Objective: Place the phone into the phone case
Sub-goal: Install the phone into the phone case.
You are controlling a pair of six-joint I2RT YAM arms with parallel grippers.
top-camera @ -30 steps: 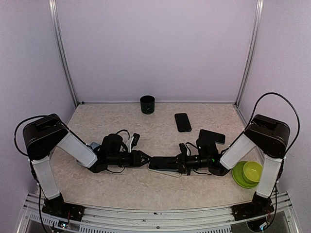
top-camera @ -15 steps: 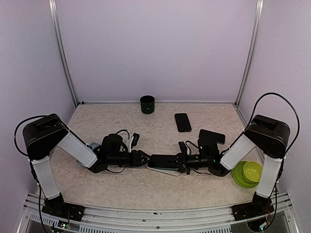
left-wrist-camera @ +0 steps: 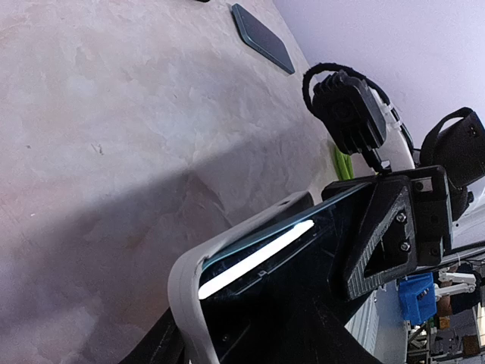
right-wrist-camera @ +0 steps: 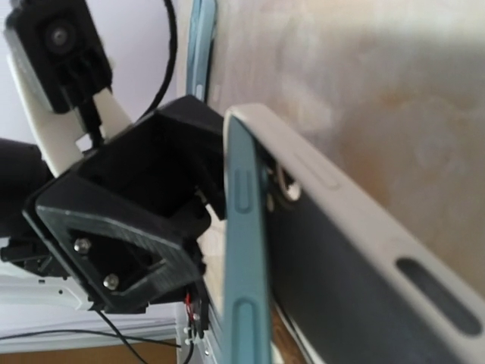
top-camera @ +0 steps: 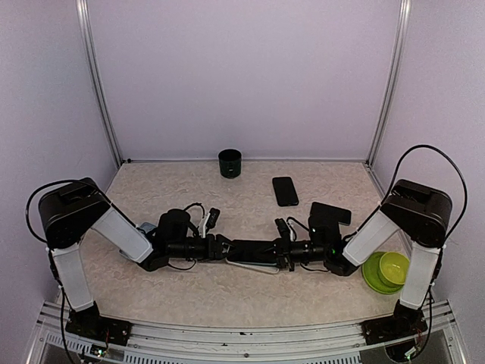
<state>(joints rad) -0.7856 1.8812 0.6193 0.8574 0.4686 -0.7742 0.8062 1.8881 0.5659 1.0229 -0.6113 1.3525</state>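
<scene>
The phone (top-camera: 258, 249) has a dark screen and a teal edge. It sits partly in a pale grey phone case (top-camera: 254, 264) between my two grippers, low at the table's middle. My left gripper (top-camera: 223, 249) is part open at the case's left end. In the left wrist view the case rim (left-wrist-camera: 182, 292) wraps the phone's screen (left-wrist-camera: 295, 258). My right gripper (top-camera: 283, 252) is shut on the phone's right end. In the right wrist view the phone's teal edge (right-wrist-camera: 246, 258) stands tilted out of the case wall (right-wrist-camera: 356, 208).
A second dark phone (top-camera: 285, 190) lies flat behind the middle, and it also shows in the left wrist view (left-wrist-camera: 262, 38). A dark green cup (top-camera: 229, 163) stands at the back wall. Green bowls (top-camera: 386, 271) sit at the right. A pale blue item (top-camera: 144, 227) lies by the left arm.
My left gripper has opened a little wider at the case's end, and the right gripper has risen slightly. The phone and case still sit between them.
</scene>
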